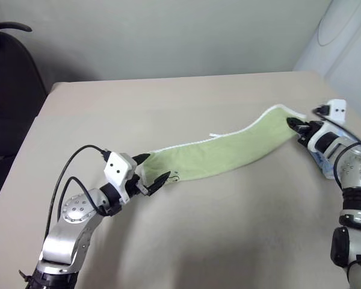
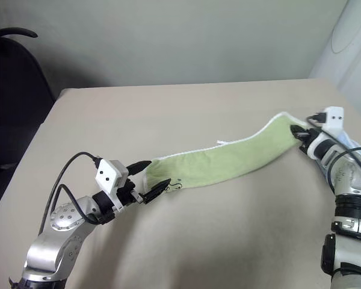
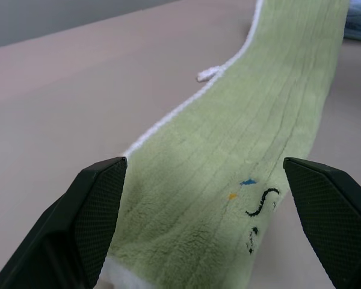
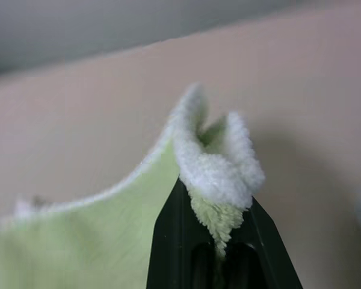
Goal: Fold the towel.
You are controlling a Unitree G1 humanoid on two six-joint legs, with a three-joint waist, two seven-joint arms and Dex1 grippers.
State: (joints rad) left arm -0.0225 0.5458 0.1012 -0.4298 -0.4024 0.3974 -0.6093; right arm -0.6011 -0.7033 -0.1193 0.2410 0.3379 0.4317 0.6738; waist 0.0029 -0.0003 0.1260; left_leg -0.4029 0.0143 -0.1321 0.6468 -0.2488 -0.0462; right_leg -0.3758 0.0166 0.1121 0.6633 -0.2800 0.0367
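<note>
Right gripper (image 1: 296,125), black two-fingered, clenched on one end of the light green terry towel with white stitched edging (image 1: 228,150), lifting that end well clear of the surface near the table's right edge. Left gripper (image 1: 153,171) released, fingers spread wide either side of the towel's other end, near the front left part of the table.

Surface: plain beige table (image 1: 168,102), towel stretched as a long narrow band across its middle. Pale wall behind the far edge; dark chair (image 1: 9,78) off the left edge; white rounded object (image 1: 343,36) past the far right corner.

Left wrist view adds detail: small dark embroidered mark (image 3: 262,205) with tiny blue and yellow flecks near the close end, and a white loop tag (image 3: 207,73) on the edging. Right wrist view shows the pinched corner curled over between shut fingers (image 4: 168,241).
</note>
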